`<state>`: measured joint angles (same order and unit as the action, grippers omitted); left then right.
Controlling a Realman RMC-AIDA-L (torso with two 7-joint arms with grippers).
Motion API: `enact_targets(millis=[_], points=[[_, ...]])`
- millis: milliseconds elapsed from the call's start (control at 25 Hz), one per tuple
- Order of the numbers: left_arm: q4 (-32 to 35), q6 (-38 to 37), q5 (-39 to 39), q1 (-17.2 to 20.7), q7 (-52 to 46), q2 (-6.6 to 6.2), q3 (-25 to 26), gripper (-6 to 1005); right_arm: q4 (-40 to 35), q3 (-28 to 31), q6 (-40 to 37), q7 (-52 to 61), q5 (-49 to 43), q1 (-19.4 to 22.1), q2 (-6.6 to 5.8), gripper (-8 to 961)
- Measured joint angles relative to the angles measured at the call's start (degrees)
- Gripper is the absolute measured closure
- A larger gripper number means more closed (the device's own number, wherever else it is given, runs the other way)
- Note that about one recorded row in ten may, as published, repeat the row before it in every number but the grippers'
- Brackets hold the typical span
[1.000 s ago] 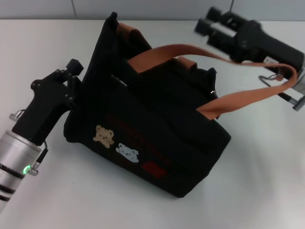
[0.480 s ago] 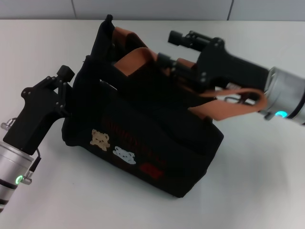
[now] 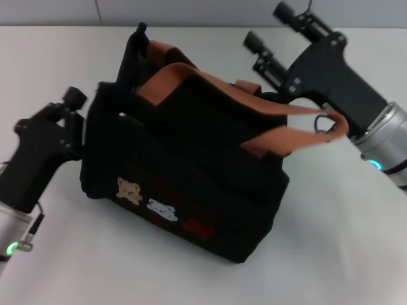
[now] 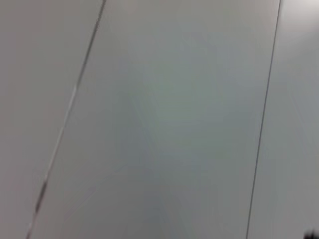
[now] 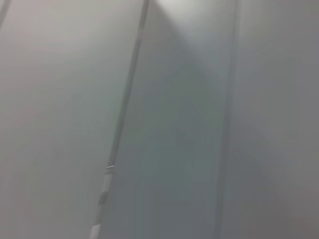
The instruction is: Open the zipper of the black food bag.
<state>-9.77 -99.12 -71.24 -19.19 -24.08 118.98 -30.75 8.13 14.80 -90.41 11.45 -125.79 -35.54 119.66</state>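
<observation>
The black food bag (image 3: 191,171) stands in the middle of the white table in the head view, bear patches and a red patch on its near side. Its orange-brown handles (image 3: 191,79) rise over the top. The near handle's loop (image 3: 318,124) hangs by my right arm. My right gripper (image 3: 270,27) is open above the bag's far right end, holding nothing. My left gripper (image 3: 67,111) rests against the bag's left end. I cannot make out the zipper on the dark top. Neither wrist view shows the bag.
The white table (image 3: 343,241) spreads around the bag, with a grey wall behind it. Each wrist view shows only grey wall panels (image 4: 164,119) (image 5: 164,129) with thin seams.
My right gripper has lifted off the bag's top and drawn up and to the right, the handle loop still by the arm. The bag and my left arm have shifted slightly left.
</observation>
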Motion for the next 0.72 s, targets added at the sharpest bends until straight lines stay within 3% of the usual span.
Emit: enact_targets(millis=[360, 520, 720], points=[[2.71, -10.63, 0.37, 3.86, -2.26, 0.01, 0.39, 997, 4.45, 6.79, 2.15, -18.88, 0.46, 1.73, 0.29, 358], [3.18, -12.21, 0.42, 4.43, -2.28, 0.05, 0.57, 997, 6.16, 10.36, 2.48, -28.28, 0.62, 2.63, 0.31, 357], [3.19, -13.39, 0.46, 4.63, -2.29, -0.06, 0.93, 997, 6.43, 10.8, 3.04, -40.86, 0.64, 2.44, 0.31, 354]])
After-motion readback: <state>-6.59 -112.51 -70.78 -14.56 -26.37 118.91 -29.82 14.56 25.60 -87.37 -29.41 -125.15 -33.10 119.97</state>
